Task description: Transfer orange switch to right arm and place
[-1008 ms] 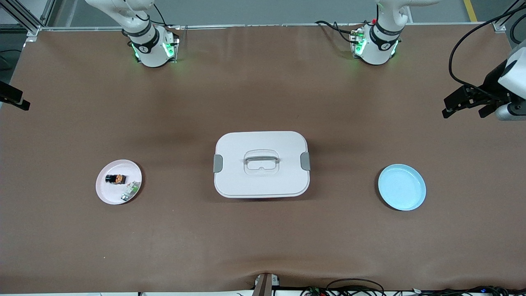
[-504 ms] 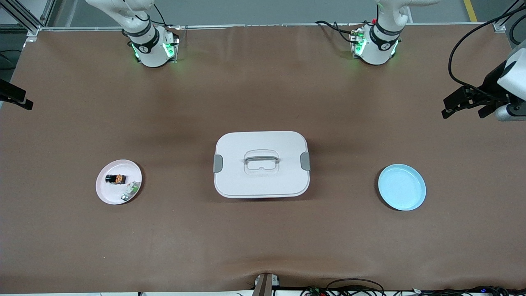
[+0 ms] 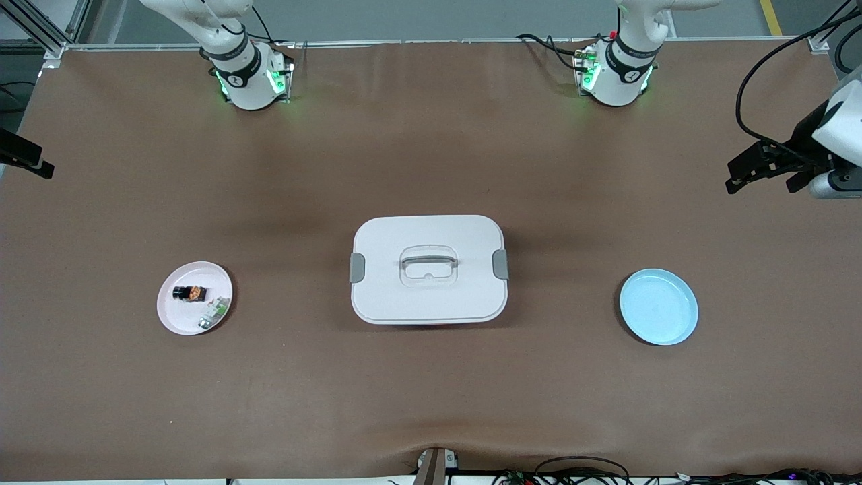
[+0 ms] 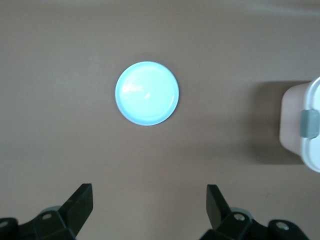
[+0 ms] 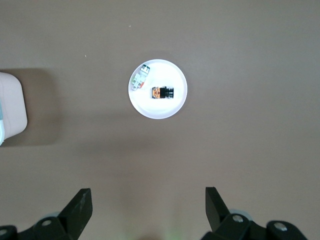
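The orange switch lies on the pink plate near the right arm's table end. Both the left gripper and the right gripper hang wide open, high above; no move is settled.

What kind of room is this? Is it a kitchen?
Probably a robot lab, not a kitchen. Two robot arms are bolted along a brown table, cables trail at its edge, and only a white lidded box, a blue plate and a pink plate sit out.
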Controlling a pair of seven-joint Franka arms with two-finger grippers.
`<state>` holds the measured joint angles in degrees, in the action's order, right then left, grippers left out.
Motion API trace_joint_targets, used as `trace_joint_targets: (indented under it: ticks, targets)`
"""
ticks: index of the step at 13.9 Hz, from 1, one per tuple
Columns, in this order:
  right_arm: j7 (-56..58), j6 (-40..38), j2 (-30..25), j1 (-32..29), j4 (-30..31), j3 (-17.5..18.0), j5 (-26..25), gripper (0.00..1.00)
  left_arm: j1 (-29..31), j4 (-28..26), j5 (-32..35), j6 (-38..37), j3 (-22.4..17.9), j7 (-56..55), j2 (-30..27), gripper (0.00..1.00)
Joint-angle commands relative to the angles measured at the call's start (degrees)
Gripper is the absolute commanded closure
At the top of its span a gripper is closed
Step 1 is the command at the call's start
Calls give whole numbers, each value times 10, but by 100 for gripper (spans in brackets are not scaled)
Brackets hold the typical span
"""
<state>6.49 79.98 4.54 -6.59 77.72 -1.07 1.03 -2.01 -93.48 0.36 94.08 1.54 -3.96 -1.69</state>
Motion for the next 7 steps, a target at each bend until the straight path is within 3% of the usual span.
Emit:
trace_joint_targets:
  ticks: [1,7]
  targets:
    - [1,5,-17,-11,6,7,-2,0,-2,-2,17,-10,5,3,-3,0]
    - [0,4,-25,-11,6,5,0,0,-1,-2,15,-11,5,4,-3,0]
